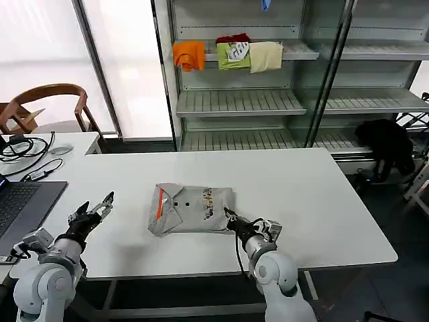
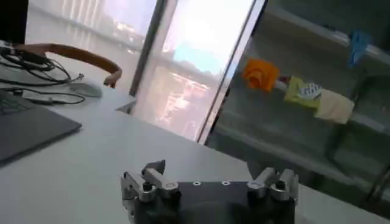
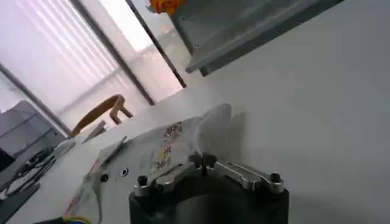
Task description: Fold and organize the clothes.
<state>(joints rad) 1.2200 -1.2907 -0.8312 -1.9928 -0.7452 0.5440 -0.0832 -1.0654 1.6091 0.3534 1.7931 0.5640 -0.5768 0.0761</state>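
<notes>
Roughly centred on the table, the folded grey shirt (image 1: 191, 209) lies lengthwise parallel to the front edge, orange-lined collar toward the left side. Its chest print is too small to read. The right gripper (image 1: 231, 219) is closed at its front right corner, apparently pinching the fabric. Well left, the left gripper (image 1: 94, 212) hovers, fingers spread.
</notes>
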